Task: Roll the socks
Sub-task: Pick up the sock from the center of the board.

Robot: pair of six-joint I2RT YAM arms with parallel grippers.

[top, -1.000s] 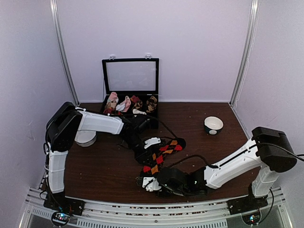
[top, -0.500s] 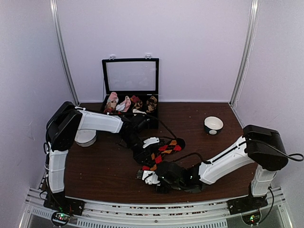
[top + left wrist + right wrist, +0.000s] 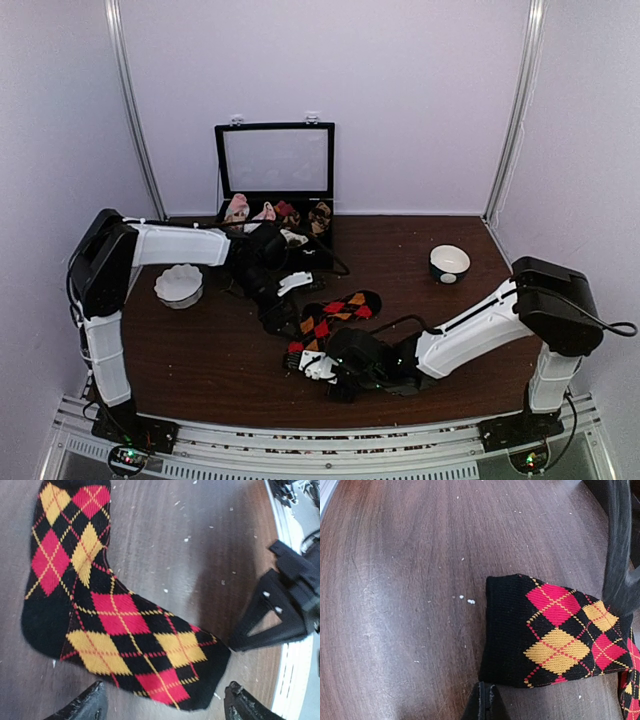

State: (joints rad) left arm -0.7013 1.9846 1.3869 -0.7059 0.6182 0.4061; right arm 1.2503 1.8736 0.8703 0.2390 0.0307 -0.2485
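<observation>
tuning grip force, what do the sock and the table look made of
The sock looks like soft knit fabric, matte: woven argyle diamonds, slightly fuzzy edges. The table looks like dark wood or wood-look laminate, smooth with some sheen: long grain streaks and a pale glare.

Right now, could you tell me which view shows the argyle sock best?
The left wrist view: the red-and-orange argyle sock fills most of the frame. The right wrist view catches only one black-edged end; the top view shows it small.

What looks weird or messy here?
Tiny white specks are scattered over the dark table around the argyle sock, like lint or crumbs. Nothing else stands out; the sock lies flat, unrolled.
</observation>
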